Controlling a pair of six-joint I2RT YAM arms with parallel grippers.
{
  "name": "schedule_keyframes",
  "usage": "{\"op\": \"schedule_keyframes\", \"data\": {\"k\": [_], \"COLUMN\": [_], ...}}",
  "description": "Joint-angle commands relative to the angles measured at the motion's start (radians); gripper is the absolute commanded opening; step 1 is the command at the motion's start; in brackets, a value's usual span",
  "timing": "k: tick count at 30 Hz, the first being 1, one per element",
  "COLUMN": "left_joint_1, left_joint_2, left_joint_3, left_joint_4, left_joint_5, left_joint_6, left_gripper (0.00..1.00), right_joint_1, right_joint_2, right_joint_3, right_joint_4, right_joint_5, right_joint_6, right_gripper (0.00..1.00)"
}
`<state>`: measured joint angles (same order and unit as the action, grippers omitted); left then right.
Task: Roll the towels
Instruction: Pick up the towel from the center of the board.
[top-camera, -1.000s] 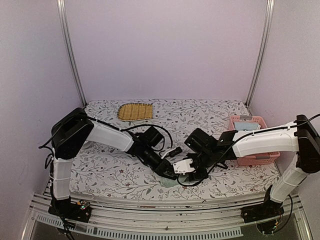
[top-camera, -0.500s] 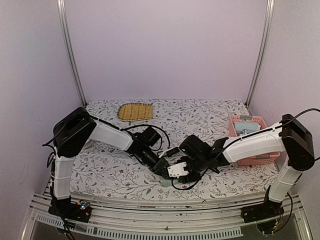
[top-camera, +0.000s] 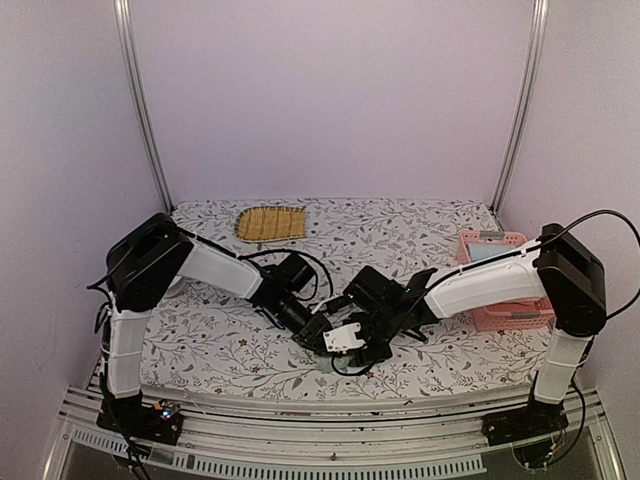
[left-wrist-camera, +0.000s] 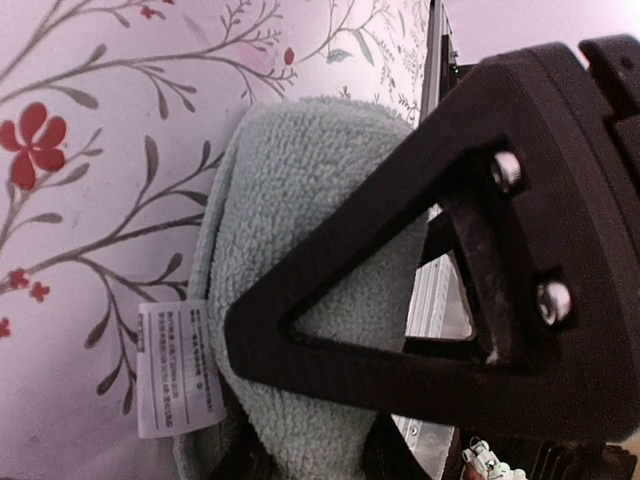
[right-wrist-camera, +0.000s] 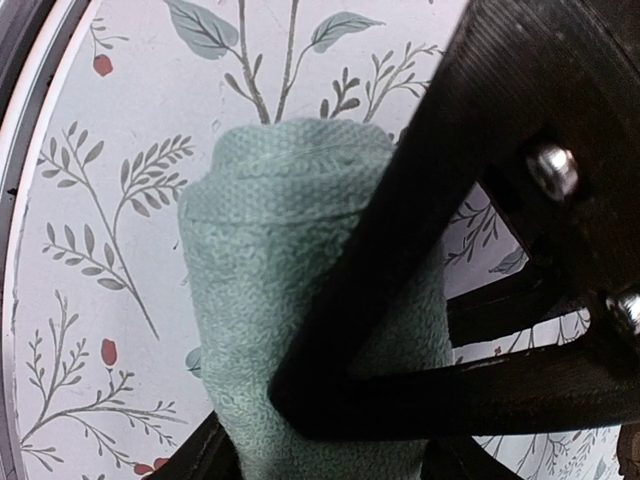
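Sage-green towel (top-camera: 333, 363): rolled, lying on the floral bench (top-camera: 400, 225), well left of the pink basket (top-camera: 505, 285) and nearer the front edge. Both arms reach it equally. Its long axis runs lengthwise through each gap between fingers. Grip: left claw (top-camera: 319, 338) clenched on it; right claw (top-camera: 354, 352) straddles the roll, hold or slack unclear. White care label (left-wrist-camera: 180, 370), print unreadable.

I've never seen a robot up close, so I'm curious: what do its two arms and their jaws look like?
The left arm and right arm have smooth white shells between bulky black joints, with black cables looping alongside. The jaws are matte black, open triangular frames fixed by silver screws.
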<state>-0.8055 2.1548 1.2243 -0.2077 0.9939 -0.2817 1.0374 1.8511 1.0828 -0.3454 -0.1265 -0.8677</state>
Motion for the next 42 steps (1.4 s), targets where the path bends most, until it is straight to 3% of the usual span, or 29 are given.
{"op": "schedule_keyframes", "data": {"k": [1,13,23,34,42], "left_joint_1": [0.012,0.035,0.045,0.054,0.056], "left_joint_2": [0.068,0.072,0.078,0.080,0.079], "left_joint_3": [-0.043,-0.091,-0.100,-0.103,-0.103], "left_joint_4": [-0.043,0.024,0.024,0.027,0.027], "left_joint_5": [-0.104,-0.054,-0.047,-0.049,-0.058], "left_joint_6": [-0.015,-0.054,-0.060,-0.068,-0.070], "left_gripper": [0.08,0.05,0.02,0.00,0.00], "right_joint_1": [0.015,0.051,0.110,0.136,0.144], "right_joint_2": [0.078,0.021,-0.053,-0.159,-0.113], "right_joint_3": [0.023,0.011,-0.017,-0.034,-0.066], "right_joint_4": [-0.103,-0.023,-0.053,-0.077,-0.039], "right_joint_5": [-0.067,0.201,0.301,0.271,0.197], "right_joint_6": [0.035,0.087,0.094,0.111,0.092], "right_gripper": [0.57,0.59,0.63,0.62,0.59]}}
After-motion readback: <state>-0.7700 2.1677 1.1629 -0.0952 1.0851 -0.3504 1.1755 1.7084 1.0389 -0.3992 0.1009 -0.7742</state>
